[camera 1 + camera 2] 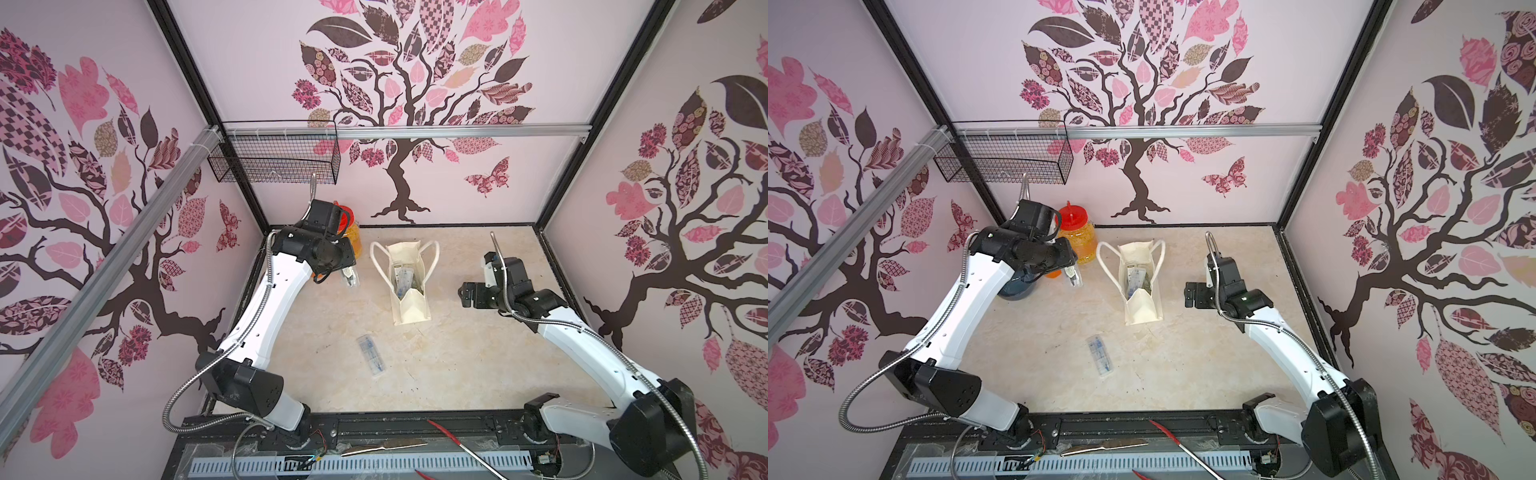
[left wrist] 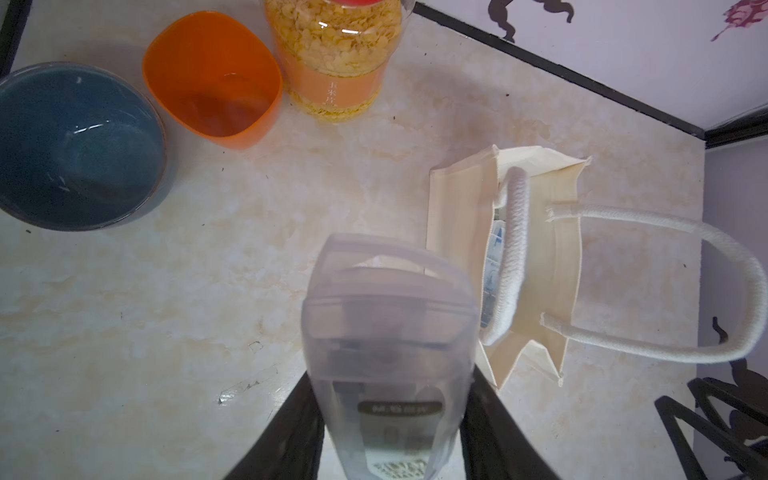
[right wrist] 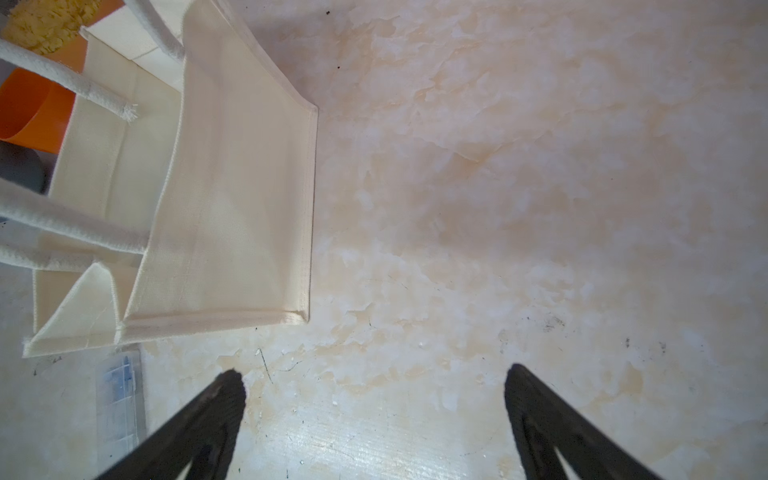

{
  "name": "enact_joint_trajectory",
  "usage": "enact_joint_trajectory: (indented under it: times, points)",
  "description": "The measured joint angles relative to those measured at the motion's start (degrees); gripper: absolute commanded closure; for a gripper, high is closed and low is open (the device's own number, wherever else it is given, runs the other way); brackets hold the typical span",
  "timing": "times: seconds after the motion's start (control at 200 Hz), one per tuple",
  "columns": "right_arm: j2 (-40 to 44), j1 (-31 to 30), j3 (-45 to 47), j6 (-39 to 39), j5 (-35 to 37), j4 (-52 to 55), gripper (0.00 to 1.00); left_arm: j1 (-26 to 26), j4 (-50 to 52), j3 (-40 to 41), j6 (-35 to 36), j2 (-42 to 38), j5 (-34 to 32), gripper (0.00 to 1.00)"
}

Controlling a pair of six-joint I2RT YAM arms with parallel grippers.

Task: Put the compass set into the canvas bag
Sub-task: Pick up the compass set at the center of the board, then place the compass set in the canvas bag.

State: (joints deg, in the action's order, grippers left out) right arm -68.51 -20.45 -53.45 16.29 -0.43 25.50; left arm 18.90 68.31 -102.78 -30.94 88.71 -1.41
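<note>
My left gripper [image 2: 390, 374] is shut on a clear plastic compass set case [image 2: 388, 328] and holds it above the table, left of the canvas bag [image 2: 457, 232]. Both top views show the held case [image 1: 351, 277] [image 1: 1074, 277] hanging from the left gripper [image 1: 348, 272]. The cream bag [image 1: 409, 307] [image 1: 1144, 309] stands upright and open at mid-table, with similar clear packets inside. My right gripper [image 3: 374, 372] [image 1: 465, 295] hovers open and empty to the right of the bag [image 3: 232, 199].
A second clear case [image 1: 372, 356] [image 1: 1100, 355] [image 3: 118, 399] lies flat in front of the bag. A red-lidded jar [image 1: 1075, 237], orange cup [image 2: 212, 79] and blue bowl [image 2: 75, 145] stand at the back left. A wire basket [image 1: 274, 153] hangs on the back wall.
</note>
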Motion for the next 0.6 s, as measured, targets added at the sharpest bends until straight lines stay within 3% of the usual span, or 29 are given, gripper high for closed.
enact_joint_trajectory:
  times: [0.385, 0.6]
  points:
    - [0.0, 0.0, -0.9, 0.0, 0.0, 0.1, 0.00, 4.2, 0.3, -11.3, 0.0, 5.2, 3.2, 0.52]
    - [0.0, 0.0, -0.9, 0.0, 0.0, 0.2, 0.00, 9.3, -1.4, -18.2, -0.1, 11.2, 4.5, 0.52]
